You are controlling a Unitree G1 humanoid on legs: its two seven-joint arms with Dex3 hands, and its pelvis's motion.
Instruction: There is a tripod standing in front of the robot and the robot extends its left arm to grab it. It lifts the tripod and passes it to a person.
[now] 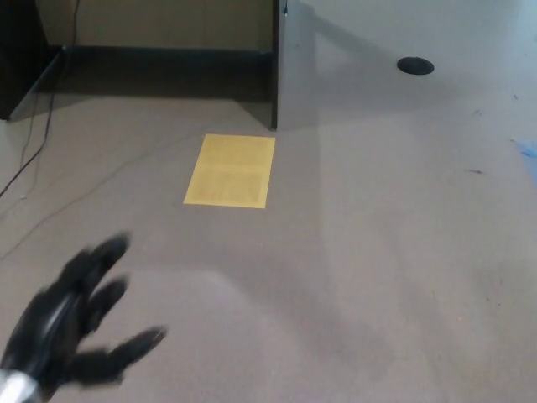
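The left robot hand (71, 323) was seen at the near left, blurred, fingers spread and nothing held. A yellow sheet (231, 170) lay farther off on the floor (377, 252). No tripod could be seen.

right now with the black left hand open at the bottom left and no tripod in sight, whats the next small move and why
Probably keep lowering the black three-fingered left hand out of view: its fingers are spread on nothing, and only the yellow rectangular sheet lies on the grey floor. No tripod shows to reach for.
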